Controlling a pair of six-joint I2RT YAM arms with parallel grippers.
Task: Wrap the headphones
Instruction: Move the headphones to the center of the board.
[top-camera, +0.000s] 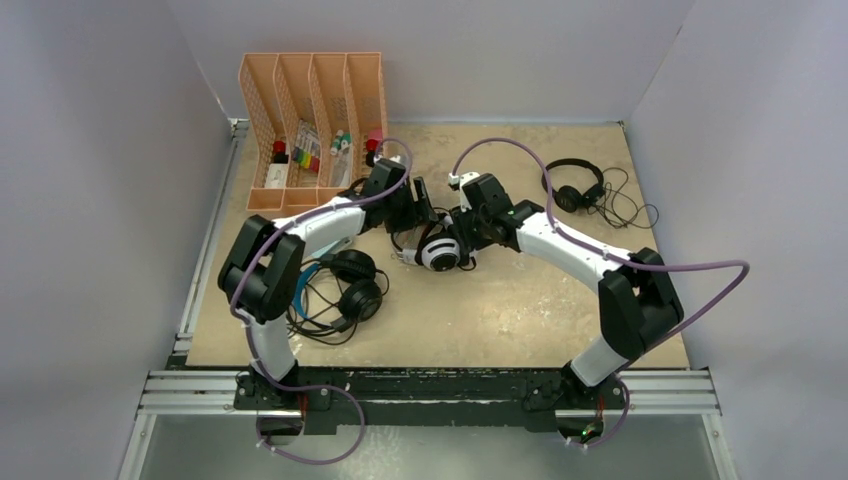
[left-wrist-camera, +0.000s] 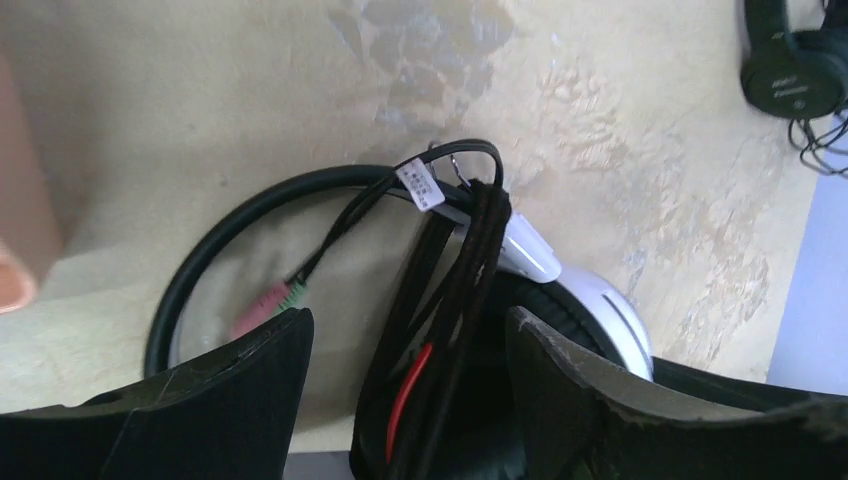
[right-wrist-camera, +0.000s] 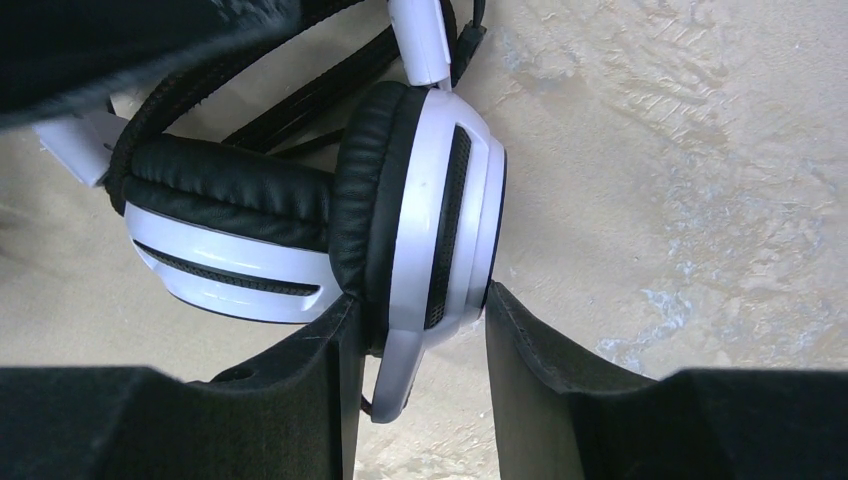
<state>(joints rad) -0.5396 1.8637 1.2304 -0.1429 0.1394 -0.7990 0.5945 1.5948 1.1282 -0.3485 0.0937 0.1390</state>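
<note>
The white-and-black headphones (top-camera: 437, 250) lie mid-table between both grippers. My right gripper (right-wrist-camera: 420, 300) is shut on one white ear cup (right-wrist-camera: 430, 200), with the other cup (right-wrist-camera: 220, 250) lying beside it. My left gripper (left-wrist-camera: 408, 320) is open, and the wound black cable bundle (left-wrist-camera: 470, 260) hangs between its fingers without touching either one. The pink and green plugs (left-wrist-camera: 270, 298) stick out by the black headband (left-wrist-camera: 230, 225). The black headphones with a blue headband (top-camera: 345, 285) lie under my left arm. The slim all-black headphones (top-camera: 578, 185) rest at the far right, cable loose.
An orange file organizer (top-camera: 310, 125) holding markers and small items stands at the back left, close behind my left gripper. White walls enclose the table on three sides. A metal rail (top-camera: 430, 390) runs along the near edge.
</note>
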